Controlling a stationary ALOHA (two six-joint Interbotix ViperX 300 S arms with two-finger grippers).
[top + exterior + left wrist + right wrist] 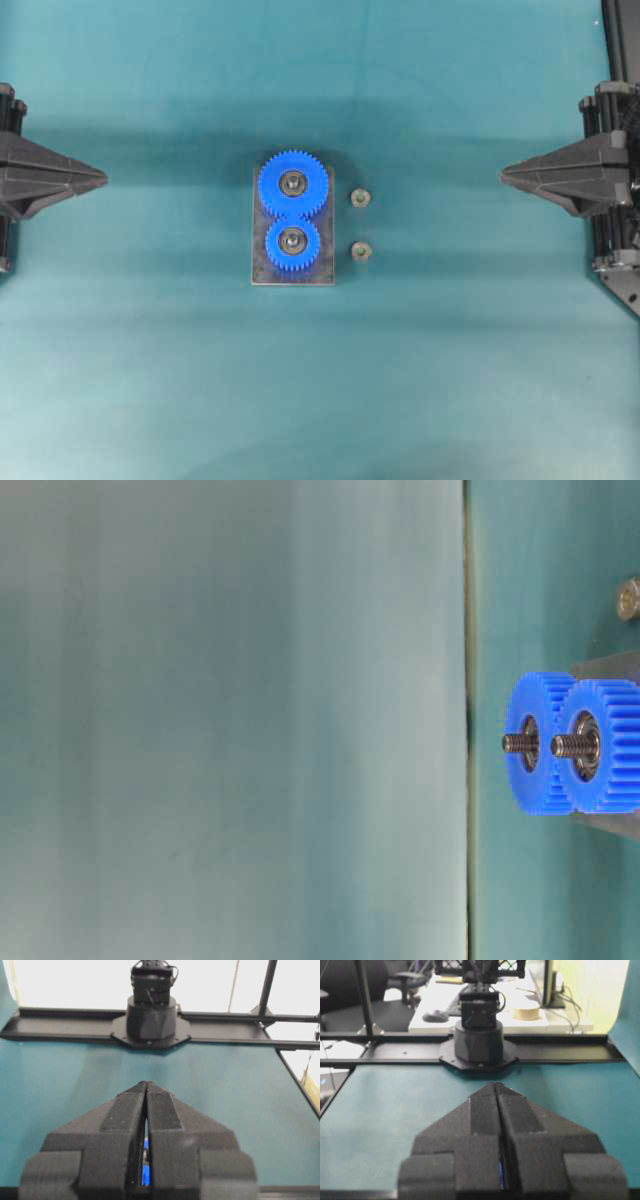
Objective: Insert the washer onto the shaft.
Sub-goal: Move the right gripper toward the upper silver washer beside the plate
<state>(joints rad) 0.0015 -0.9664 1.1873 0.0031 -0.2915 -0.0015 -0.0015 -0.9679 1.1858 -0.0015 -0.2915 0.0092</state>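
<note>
Two blue gears, one larger and one smaller, sit meshed on a grey baseplate at the table's middle. A threaded shaft sticks up from each gear's hub; the second shaft is nearer the table-level camera. Two small metal washers lie on the cloth just right of the plate, and one washer is visible at table level. My left gripper is shut and empty, far left of the plate. My right gripper is shut and empty, far to the right.
Teal cloth covers the table. In each wrist view the opposite arm's black base stands on a black rail at the table's far edge. Wide free cloth lies between each gripper and the plate.
</note>
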